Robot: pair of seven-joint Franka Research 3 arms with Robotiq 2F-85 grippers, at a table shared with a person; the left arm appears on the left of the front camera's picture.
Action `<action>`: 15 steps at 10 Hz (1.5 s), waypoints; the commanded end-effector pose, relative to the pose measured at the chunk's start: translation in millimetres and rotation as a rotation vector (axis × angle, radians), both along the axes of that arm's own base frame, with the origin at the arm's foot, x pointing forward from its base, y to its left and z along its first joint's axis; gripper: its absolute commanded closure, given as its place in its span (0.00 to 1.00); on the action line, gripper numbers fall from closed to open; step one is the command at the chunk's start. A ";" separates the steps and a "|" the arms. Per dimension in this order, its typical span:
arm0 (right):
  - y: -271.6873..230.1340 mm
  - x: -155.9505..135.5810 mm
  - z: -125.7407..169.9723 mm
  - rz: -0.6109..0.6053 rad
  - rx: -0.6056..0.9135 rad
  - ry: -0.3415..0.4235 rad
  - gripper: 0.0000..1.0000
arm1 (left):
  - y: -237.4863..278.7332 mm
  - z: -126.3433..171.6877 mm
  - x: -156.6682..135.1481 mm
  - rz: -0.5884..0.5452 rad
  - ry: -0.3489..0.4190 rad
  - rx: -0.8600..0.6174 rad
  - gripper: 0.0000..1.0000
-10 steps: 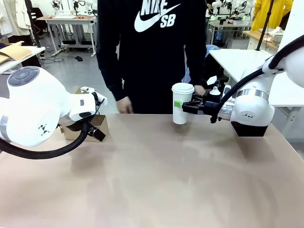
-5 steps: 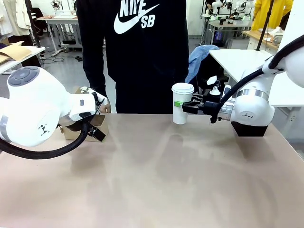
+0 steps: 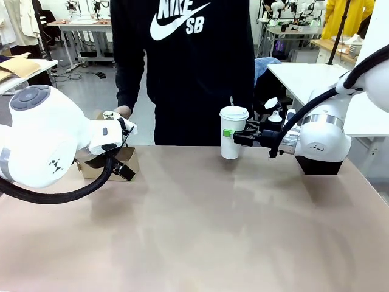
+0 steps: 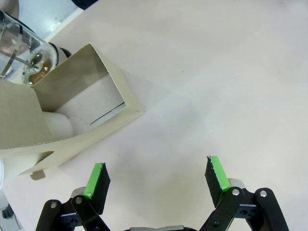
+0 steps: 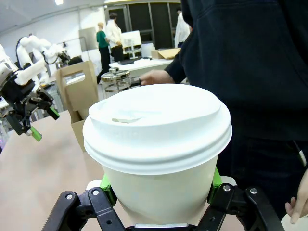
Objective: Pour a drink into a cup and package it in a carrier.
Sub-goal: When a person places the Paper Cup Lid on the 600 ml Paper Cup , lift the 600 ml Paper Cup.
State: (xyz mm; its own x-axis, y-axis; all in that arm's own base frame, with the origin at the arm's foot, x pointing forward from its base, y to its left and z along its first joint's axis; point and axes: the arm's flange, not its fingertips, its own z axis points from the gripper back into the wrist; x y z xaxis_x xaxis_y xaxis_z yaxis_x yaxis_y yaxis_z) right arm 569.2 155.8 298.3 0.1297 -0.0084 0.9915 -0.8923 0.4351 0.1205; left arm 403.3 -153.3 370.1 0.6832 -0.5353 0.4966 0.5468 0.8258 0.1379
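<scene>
Front camera looks across the table (image 3: 194, 231) at the person (image 3: 188, 73); left wrist camera points down, close over the carrier (image 4: 86, 96). Right wrist camera, level, hugs the cup (image 5: 159, 144); front view shares both.

I see glass press (image 4: 23, 52) ahead-left of left pincer (image 4: 155, 168), black-sweatshirted person (image 3: 194, 73) behind right pincer (image 3: 234, 137), beige counter (image 3: 194, 231) under both.

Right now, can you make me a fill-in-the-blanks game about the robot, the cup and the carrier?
1. The right gripper is shut on the cup, which has a white ___ on top.
2. The left gripper holds nothing, and its jaws are ___.
3. The carrier stands on the robot's ___ side of the table.
Missing words: lid; open; left.
</scene>
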 end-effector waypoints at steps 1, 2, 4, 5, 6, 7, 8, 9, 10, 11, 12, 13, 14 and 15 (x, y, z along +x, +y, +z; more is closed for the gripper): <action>-1.4 -2.7 19.6 0.011 0.015 -0.002 0.19 | 1.0 0.3 0.1 0.001 0.000 -0.003 0.00; -2.2 -6.4 42.4 0.018 0.020 -0.013 0.19 | 1.0 0.3 0.1 0.001 0.000 -0.003 0.00; -2.6 -20.8 101.8 0.061 0.038 -0.023 0.19 | 1.0 0.3 0.1 0.001 0.000 -0.003 0.00; -1.4 -32.7 133.9 0.081 0.029 -0.036 0.19 | 1.0 0.3 0.1 0.001 0.000 -0.003 0.00; 0.4 -49.8 166.4 0.116 0.016 -0.040 0.19 | 1.0 0.3 0.1 0.001 0.000 -0.003 0.00; 0.6 -68.6 195.4 0.139 0.002 -0.042 0.19 | 1.0 0.3 0.1 0.001 0.000 -0.003 0.00; 1.5 -87.5 223.0 0.160 -0.009 -0.047 0.19 | 1.0 0.3 0.1 0.001 0.000 -0.003 0.00; -1.2 -101.5 238.6 0.172 -0.019 -0.043 0.19 | 1.0 0.3 0.1 0.001 0.000 -0.003 0.00; -5.3 -108.0 246.2 0.177 -0.015 -0.038 0.19 | 1.0 0.3 0.1 0.001 0.000 -0.003 0.00; -10.7 -108.9 247.8 0.177 -0.007 -0.033 0.19 | 1.0 0.3 0.1 0.001 0.000 -0.003 0.00; -15.7 -107.4 247.2 0.223 0.037 -0.019 0.19 | 1.0 0.3 0.1 0.001 0.000 -0.003 0.00; -1.1 -111.1 252.3 0.169 -0.015 -0.065 0.19 | 1.0 0.3 0.1 0.001 0.000 -0.003 0.00; -1.1 -111.1 252.3 0.169 -0.015 -0.065 0.19 | 1.0 0.3 0.1 0.001 0.000 -0.003 0.00; -1.1 -111.1 252.3 0.169 -0.015 -0.065 0.19 | 1.0 0.3 0.1 0.001 0.000 -0.003 0.00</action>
